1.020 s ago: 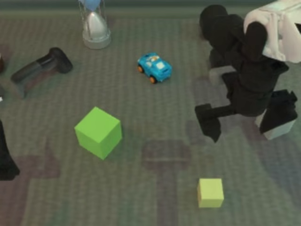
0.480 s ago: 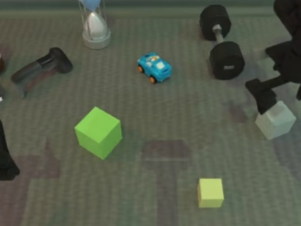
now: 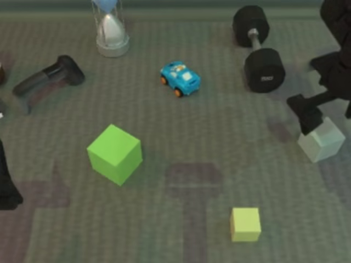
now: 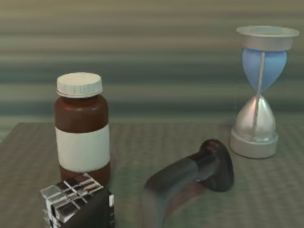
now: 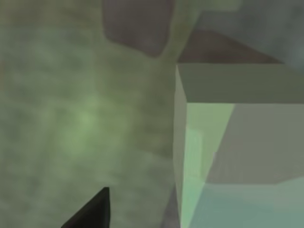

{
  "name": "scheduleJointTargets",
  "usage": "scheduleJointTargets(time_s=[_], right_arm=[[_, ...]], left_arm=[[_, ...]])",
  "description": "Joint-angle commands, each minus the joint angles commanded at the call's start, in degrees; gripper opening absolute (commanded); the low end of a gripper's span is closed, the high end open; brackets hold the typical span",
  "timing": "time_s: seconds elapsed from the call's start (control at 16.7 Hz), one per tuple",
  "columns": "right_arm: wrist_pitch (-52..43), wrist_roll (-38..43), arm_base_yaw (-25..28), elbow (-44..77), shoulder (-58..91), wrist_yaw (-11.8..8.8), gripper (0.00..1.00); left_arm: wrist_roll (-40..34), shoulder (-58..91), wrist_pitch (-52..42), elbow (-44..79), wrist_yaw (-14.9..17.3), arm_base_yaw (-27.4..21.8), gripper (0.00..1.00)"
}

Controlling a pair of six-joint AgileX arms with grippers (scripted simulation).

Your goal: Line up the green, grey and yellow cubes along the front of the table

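Overhead, right gripper (image 3: 323, 118) straddles the matte pale grey cube (image 3: 323, 141), its fingers spread wide.

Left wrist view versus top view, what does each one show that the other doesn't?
Only the left wrist view shows the brown bottle and the mirrored puzzle cube. Only the top view shows the green cube, yellow cube, grey cube under the right gripper, toy car and dumbbell. Both show the hourglass and the black handle on the table.
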Motion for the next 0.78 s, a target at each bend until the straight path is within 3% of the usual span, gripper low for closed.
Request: scheduleJointTargets(time_s=[0.36, 0.66, 0.78], right_arm=[[14.00, 0.03, -0.05, -8.31, 5.11, 0.04, 1.00], [15.58, 0.02, -0.04, -9.43, 5.95, 0.04, 1.00], [15.58, 0.02, -0.04, -9.43, 5.95, 0.04, 0.85]], left_arm=[[0.00, 0.00, 0.00, 0.00, 0.00, 0.00, 1.00], [0.00, 0.00, 0.00, 0.00, 0.00, 0.00, 1.00], [0.00, 0.00, 0.00, 0.00, 0.00, 0.00, 1.00]])
